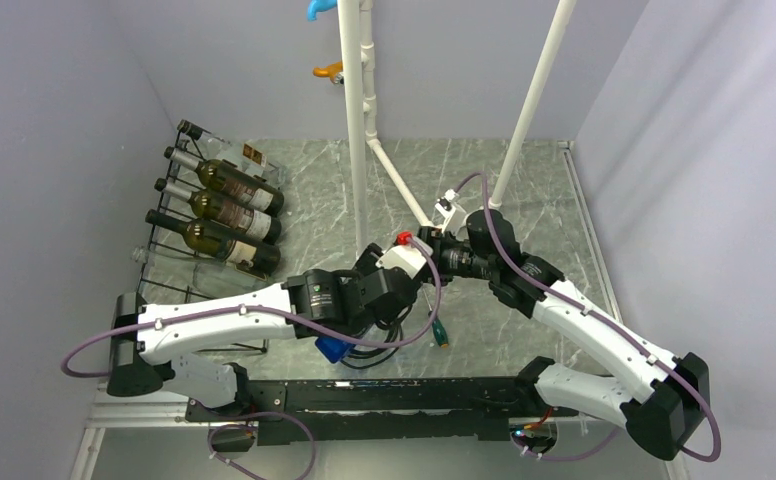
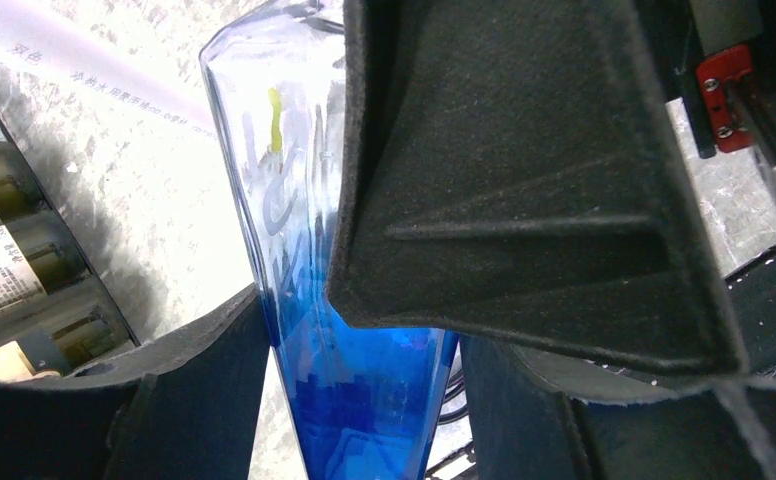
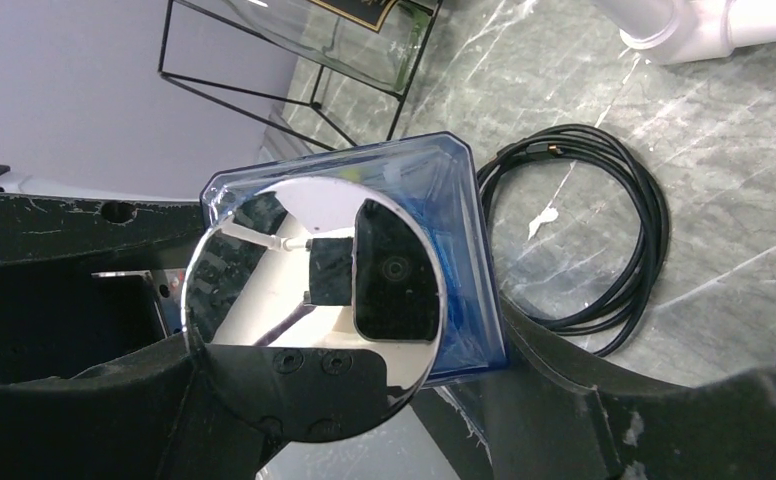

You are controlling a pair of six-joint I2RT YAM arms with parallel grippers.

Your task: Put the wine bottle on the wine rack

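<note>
Two end effectors, left and right, clasped the wine bottle.
One needed to let go before any swing to the wine rack.

Left wall: rack, far tiers filled with dark bottles. Left arm crosses its near corner. Open surface between rack and upright pipe. Slanted pipe cuts back right. Right arm meets left arm mid-surface, blocking centre. Cable coil beside blue bottle.
</note>
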